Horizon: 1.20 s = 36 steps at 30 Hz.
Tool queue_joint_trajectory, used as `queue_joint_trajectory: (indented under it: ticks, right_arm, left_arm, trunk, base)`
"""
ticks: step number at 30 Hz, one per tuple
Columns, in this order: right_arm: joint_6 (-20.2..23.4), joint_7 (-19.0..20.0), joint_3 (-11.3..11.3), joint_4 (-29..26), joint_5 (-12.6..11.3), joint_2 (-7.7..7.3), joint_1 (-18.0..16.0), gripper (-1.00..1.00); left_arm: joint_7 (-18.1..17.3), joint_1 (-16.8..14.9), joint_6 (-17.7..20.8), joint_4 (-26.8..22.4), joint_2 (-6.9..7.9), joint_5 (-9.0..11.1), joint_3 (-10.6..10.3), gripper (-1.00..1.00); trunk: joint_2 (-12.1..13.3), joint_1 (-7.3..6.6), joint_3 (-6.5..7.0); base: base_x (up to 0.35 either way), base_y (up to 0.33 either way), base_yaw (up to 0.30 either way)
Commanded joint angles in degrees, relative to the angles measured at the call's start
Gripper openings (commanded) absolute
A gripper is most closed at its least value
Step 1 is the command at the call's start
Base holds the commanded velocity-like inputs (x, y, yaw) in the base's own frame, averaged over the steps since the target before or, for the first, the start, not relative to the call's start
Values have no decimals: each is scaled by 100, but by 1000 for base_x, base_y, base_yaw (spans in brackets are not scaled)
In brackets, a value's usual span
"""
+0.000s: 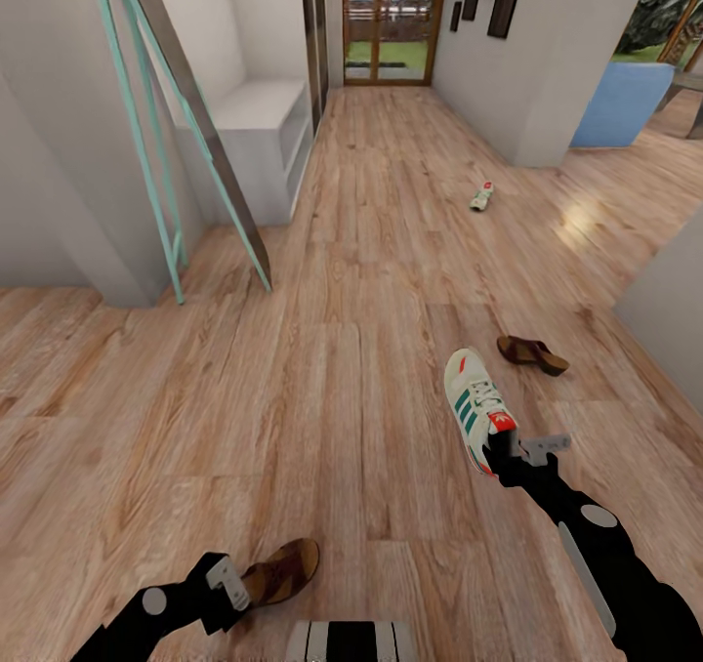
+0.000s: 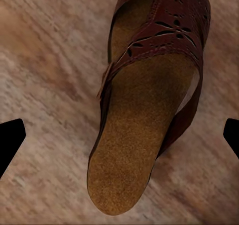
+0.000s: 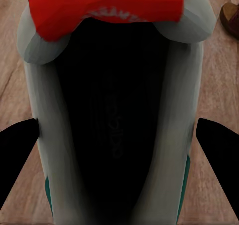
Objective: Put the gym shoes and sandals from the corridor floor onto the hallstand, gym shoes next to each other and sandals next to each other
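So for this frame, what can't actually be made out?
- Far gym shoe, head view: too small for its stripes or laces to show.
- Right claw, head view: the near gym shoe covers its tips; in the right wrist view the fingers flank the heel, contact unclear.
- Left claw: the sandal lies between the fingers, which are cut off by the left wrist view's edges.
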Motion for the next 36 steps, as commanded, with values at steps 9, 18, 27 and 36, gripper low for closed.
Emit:
queue_joint_trajectory:
  ticks: [9, 18, 27, 36]
  right_arm:
    - [37, 27, -9, -8, -46, 1, -2, -100]
    - [35, 27, -9, -8, -46, 1, -2, -100]
    - [36, 27, -9, -8, -46, 1, -2, -100]
    - [37, 27, -9, -8, -46, 1, -2, -100]
  left_arm:
    - [-27, -91, 226, -17, -4, -462, 34, 100]
    - [-45, -236, 338, -19, -36, -920, 29, 100]
    - [-48, -331, 335, -21, -71, -1166, 31, 100]
    - [-42, -479, 425, -35, -96, -1520, 30, 100]
  trunk:
    - [-6, 6, -133]
    - [-7, 9, -161]
    - [-19, 32, -416]
    - [-25, 42, -578]
  base:
    - [0, 0, 0]
    - [0, 0, 0]
    - [0, 0, 0]
    - [0, 0, 0]
